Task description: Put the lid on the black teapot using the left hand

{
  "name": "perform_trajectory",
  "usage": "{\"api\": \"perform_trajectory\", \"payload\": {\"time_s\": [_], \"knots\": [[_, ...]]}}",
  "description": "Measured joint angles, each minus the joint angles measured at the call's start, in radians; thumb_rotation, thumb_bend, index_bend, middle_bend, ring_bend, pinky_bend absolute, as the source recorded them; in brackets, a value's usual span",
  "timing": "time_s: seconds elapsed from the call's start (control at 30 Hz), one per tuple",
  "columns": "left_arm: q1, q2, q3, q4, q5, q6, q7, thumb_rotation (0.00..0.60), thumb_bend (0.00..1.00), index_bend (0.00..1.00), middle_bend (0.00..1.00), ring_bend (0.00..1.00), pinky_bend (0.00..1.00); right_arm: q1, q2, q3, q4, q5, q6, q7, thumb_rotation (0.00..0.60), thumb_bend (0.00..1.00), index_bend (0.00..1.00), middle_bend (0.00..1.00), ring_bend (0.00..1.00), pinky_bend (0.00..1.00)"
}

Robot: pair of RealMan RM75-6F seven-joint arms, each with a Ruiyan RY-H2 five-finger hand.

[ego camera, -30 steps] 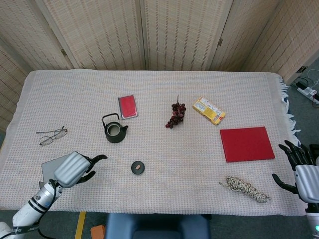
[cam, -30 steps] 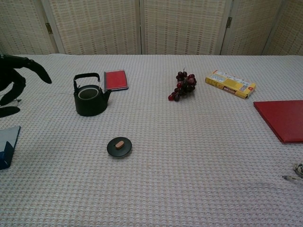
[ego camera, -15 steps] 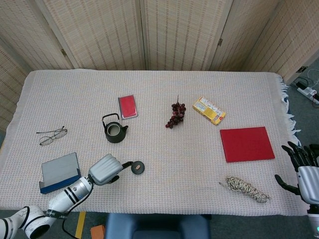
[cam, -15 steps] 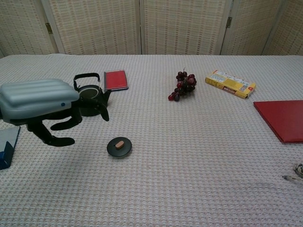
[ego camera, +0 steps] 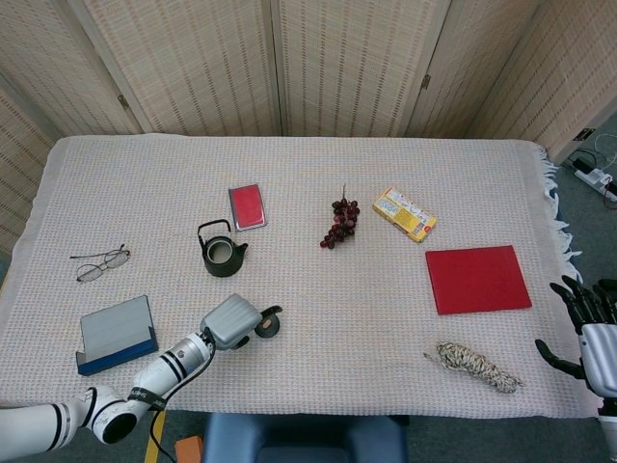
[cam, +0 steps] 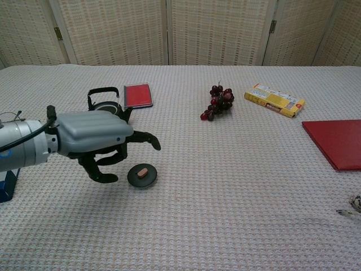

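one left hand (cam: 96,141), fingers spread over the lid (cam: 142,175)

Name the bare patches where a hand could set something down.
Bare cloth between the lid and red book, below the grapes. Also the far strip behind the teapot. Crowded where the left hand hovers by the lid.
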Motion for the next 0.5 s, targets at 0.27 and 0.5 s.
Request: {"api": "perform_trajectory", "payload": {"time_s": [0.27,0.5], "knots": [[-0.047,-0.052,0.005,0.025,-0.146,-0.02,0.094,0.6,0.28,0.18,0.83,0.88,0.93,-0.004,-0.003,0.001,0.01,0.003,0.001,0.01,0.6,0.29,0.12,0.1,0.11,0.0],[-0.079,-0.095,0.025,0.06,-0.236,-0.012,0.146,0.6,0.28,0.2,0.84,0.89,0.93,-0.011,-0.004,0.0,0.015,0.005,0.006,0.016,0.6,0.29,0.12,0.1,0.11,0.0]]}}
